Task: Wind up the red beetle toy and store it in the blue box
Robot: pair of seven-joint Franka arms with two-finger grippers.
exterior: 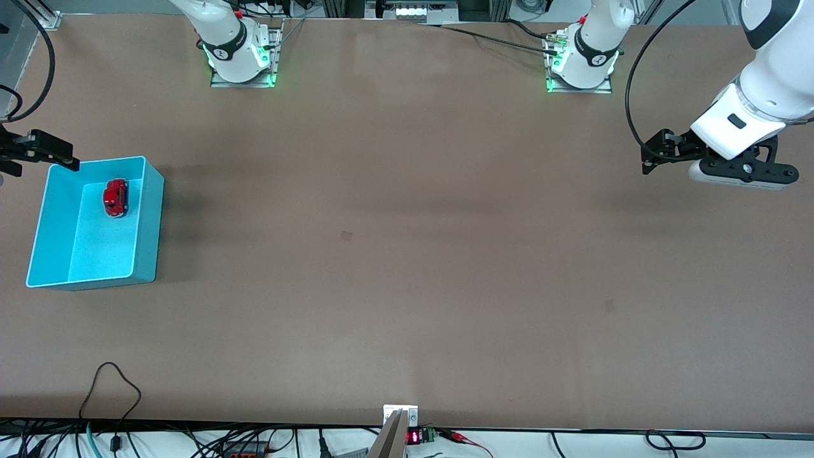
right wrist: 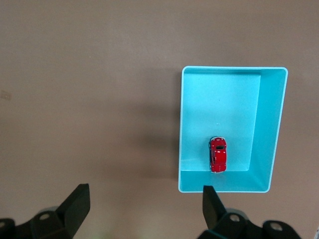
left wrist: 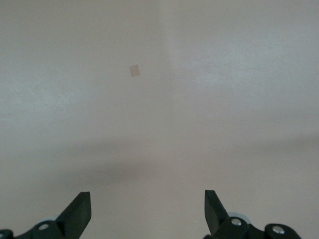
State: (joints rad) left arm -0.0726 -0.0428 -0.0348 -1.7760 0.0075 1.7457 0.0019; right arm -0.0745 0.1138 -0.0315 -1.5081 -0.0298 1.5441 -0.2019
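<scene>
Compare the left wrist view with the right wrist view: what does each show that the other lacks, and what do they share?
Both wrist views show a small square mark on the bare table. Only the right wrist view shows the blue box with the red beetle toy lying inside it. Both share the brown table and an open, empty hand at the picture's edge: the left hand and the right hand.

The toy [exterior: 116, 198] was glossy red inside the box [exterior: 145, 222], which was plain cyan with pale rims. The bench [exterior: 407, 254] under the box was matte brown, unpatterned.
</scene>
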